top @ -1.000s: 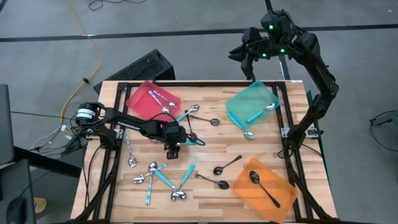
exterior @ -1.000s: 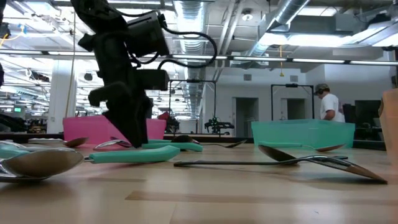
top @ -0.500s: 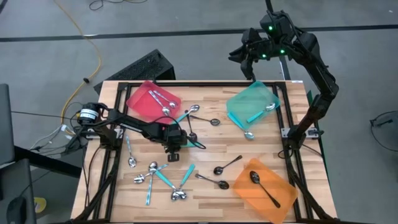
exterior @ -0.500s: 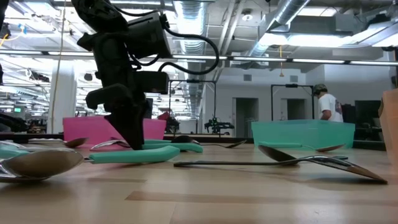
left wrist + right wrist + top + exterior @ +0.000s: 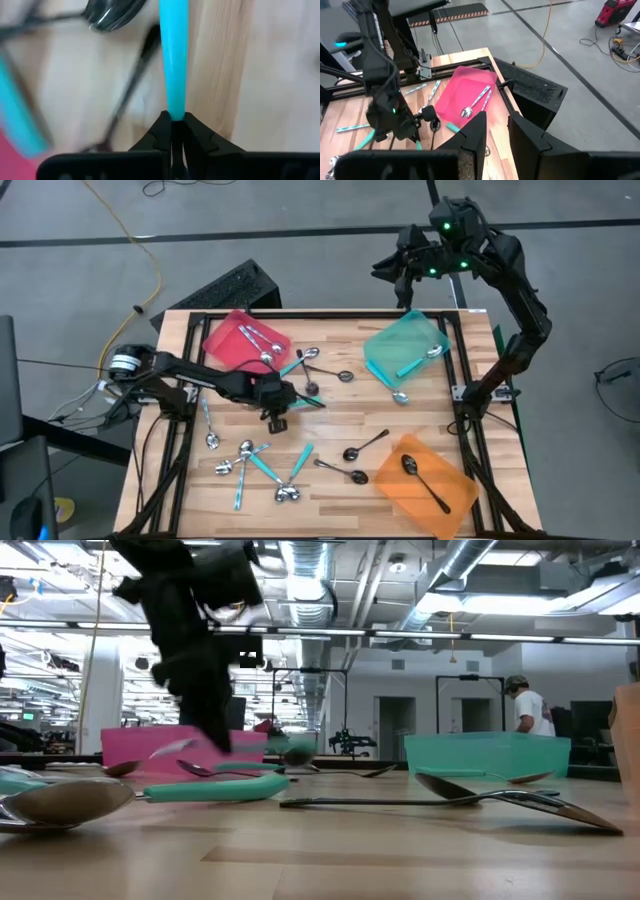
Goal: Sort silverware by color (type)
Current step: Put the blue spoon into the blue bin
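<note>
Fingers (image 5: 161, 131) of the left gripper (image 5: 172, 121) clamped shut on the neck of a teal-handled spoon (image 5: 173, 60), over the middle of the counter (image 5: 430, 415), just beside a black spoon (image 5: 131, 85). Gripped at the neck, leaving the handle free on the way to a tray. Cannot tell whether already off the wood. Likely bound for the teal tray (image 5: 385, 345), near the far right corner and home to one teal-handled spoon (image 5: 412, 364) already. Same logic elsewhere: silver spoons (image 5: 258, 336) in the red tray (image 5: 225, 345), a black spoon (image 5: 423, 479) in the orange tray (image 5: 455, 485). Much silverware unsorted: a mixed cluster (image 5: 262, 465) near the front left, two black spoons (image 5: 360, 448) towards the orange tray. Right gripper (image 5: 495, 119) parked high behind the far edge, fingers apart and empty, presumably waiting out of the way. No brand, label or legible writing anywhere.
</note>
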